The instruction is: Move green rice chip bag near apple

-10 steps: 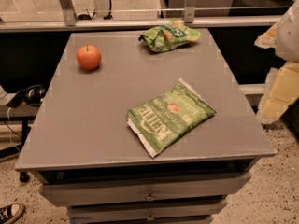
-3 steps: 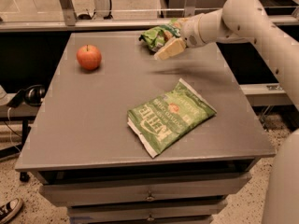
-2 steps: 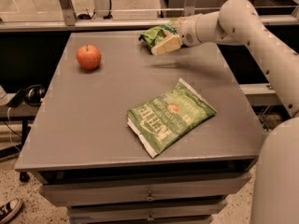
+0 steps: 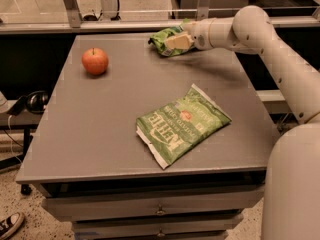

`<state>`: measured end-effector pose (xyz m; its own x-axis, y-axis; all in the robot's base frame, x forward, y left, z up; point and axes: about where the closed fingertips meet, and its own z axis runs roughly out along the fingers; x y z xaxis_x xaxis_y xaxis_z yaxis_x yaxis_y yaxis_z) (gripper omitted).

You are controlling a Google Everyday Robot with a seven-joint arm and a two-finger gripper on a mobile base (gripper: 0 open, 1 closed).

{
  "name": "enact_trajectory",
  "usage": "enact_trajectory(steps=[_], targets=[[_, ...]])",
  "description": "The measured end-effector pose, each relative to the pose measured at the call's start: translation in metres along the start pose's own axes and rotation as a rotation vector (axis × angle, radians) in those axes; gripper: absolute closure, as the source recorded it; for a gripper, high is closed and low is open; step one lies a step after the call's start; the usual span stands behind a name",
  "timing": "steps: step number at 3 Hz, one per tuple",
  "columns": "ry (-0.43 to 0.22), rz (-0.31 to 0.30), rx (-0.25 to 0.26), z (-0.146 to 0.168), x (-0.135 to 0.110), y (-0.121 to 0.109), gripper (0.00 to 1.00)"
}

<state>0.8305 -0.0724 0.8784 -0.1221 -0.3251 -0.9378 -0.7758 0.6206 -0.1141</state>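
The green rice chip bag (image 4: pixel 161 38) lies at the far edge of the grey table (image 4: pixel 95 129), right of centre. My gripper (image 4: pixel 176 42) reaches in from the right on the white arm (image 4: pixel 260 39) and sits on the bag's right part, hiding that part. The red-orange apple (image 4: pixel 95 61) stands at the far left of the table, well apart from the bag and the gripper.
A larger flat green bag printed "KETTLE" (image 4: pixel 182 124) lies near the table's front right. A metal rail (image 4: pixel 120 25) runs behind the table. Drawers (image 4: pixel 160 211) sit under the front edge. Headphones (image 4: pixel 35 101) rest to the left, and a shoe (image 4: pixel 9 225) shows on the floor.
The arm, earlier at the right edge of the view, has swung in over the table's far side to the rice chip bag. In the last second the gripper edged further onto the bag.
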Motion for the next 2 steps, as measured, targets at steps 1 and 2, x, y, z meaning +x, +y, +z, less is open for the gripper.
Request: enact_trajectory(steps=[1,2], targets=[[-0.001,0.038,-0.019,0.0047,0.0111,0.0071,0.64],[0.001,0.042,-0.023,0.0042,0.0109,0.0084,0.88]])
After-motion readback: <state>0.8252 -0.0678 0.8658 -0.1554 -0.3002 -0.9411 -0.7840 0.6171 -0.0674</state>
